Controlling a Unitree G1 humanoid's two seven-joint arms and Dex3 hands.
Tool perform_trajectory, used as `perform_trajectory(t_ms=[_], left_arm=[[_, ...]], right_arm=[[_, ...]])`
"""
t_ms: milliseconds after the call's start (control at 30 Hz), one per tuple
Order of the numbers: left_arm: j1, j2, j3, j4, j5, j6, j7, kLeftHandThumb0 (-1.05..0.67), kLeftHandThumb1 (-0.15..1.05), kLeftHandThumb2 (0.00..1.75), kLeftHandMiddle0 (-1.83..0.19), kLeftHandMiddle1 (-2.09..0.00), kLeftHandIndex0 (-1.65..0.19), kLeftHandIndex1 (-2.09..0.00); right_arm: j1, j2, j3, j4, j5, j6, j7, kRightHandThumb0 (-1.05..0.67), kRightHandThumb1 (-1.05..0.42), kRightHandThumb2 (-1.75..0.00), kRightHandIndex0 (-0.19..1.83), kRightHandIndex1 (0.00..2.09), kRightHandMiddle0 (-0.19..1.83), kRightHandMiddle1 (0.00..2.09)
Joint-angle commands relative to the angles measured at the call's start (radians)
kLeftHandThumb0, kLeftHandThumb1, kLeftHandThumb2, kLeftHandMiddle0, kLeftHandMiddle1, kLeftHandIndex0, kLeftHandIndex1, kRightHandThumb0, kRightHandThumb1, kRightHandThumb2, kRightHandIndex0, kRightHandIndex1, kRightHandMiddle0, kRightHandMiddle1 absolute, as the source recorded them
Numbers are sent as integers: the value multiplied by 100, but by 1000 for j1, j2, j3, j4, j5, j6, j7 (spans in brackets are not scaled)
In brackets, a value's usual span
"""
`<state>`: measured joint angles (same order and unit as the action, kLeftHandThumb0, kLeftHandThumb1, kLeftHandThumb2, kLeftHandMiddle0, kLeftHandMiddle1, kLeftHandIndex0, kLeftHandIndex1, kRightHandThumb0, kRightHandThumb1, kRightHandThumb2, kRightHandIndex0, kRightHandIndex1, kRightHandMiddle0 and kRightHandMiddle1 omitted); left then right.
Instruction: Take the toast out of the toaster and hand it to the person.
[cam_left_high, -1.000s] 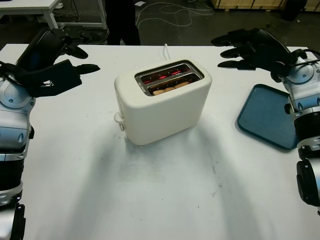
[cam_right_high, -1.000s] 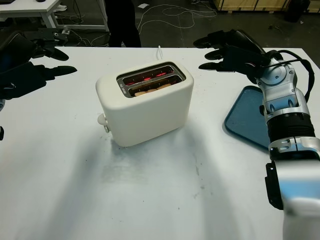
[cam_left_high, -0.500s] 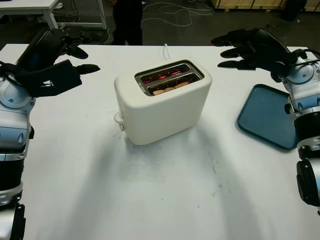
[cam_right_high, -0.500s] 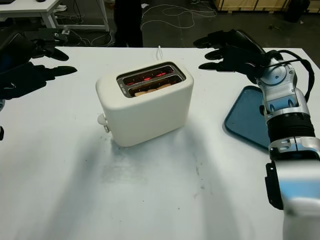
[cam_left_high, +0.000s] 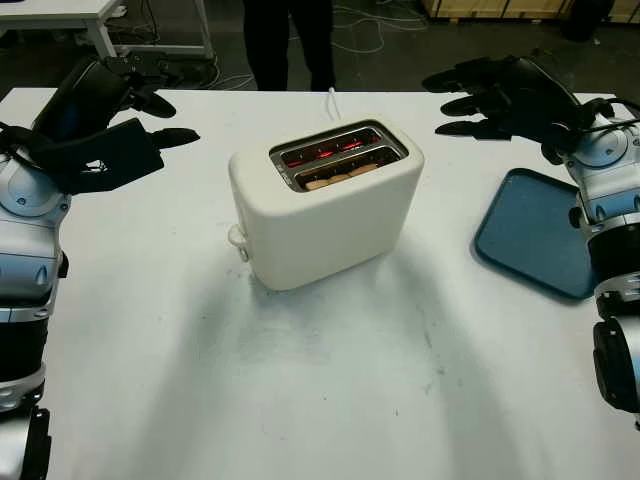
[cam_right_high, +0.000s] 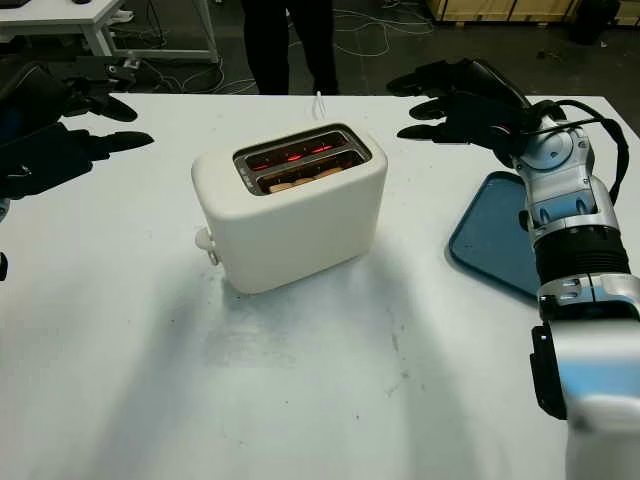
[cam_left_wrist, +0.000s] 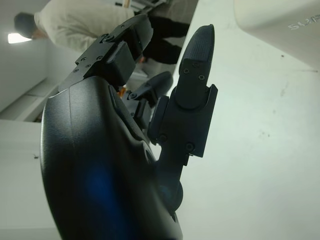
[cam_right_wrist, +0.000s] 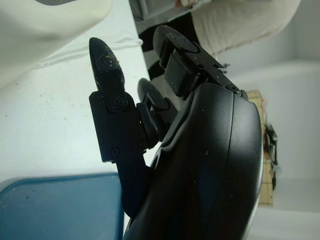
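1. Your white bench (cam_left_high: 300, 400) carries everything; its far edge runs just in front of a person (cam_left_high: 290, 40) standing beyond it in dark trousers.
2. The cream toaster (cam_left_high: 325, 215) sits upright near the middle of the bench, turned at an angle, with its lever knob (cam_left_high: 237, 237) on the end facing your left side. A white cord (cam_left_high: 331, 97) leads from it toward the far edge.
3. A blue tray (cam_left_high: 530, 230) lies flat on the bench to the right of the toaster, well apart from it, with nothing on it.
4. Your left hand (cam_left_high: 105, 130) hangs above the bench at the far left, well apart from the toaster. It is open, holding nothing.
5. Your right hand (cam_right_high: 460, 100) hangs above the bench at the far right, beyond the tray and apart from the toaster. It is likewise open and holds nothing.
6. The toast (cam_left_high: 340, 177) sits down in the nearer slot of the toaster, only its top edge showing. The farther slot (cam_left_high: 325, 152) glows red inside.
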<state>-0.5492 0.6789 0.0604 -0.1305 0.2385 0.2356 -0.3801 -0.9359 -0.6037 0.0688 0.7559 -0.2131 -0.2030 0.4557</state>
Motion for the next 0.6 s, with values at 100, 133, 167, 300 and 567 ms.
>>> perform_trajectory(t_ms=[100,133,167,300,567], left_arm=[[-8,0,-1,-7,-2,4,-7,-41,89,0,-46,-77,-58,-25],[-9,-1,0,-8,-3,7,-6,-41,88,0,-46,-77,-58,-25],[-9,-1,0,-10,-2,9,-6,-40,88,0,-46,-77,-58,-25],[-10,2,-1,-8,1,3,-7,-40,88,0,-46,-77,-59,-25],[-10,0,-1,-13,1,15,-7,-38,88,0,-46,-76,-58,-24]], right_arm=[[-11,-2,2,-1,1,4,3,-46,-87,0,74,0,66,0],[-12,-3,3,-2,-2,3,3,-45,-87,0,74,0,66,0],[-12,-3,4,-6,-3,7,3,-45,-87,0,74,0,66,0],[-13,-3,4,-2,-1,-1,4,-44,-87,0,74,0,66,0],[-12,-1,4,7,-4,-13,-5,-45,-87,0,75,1,68,1]])
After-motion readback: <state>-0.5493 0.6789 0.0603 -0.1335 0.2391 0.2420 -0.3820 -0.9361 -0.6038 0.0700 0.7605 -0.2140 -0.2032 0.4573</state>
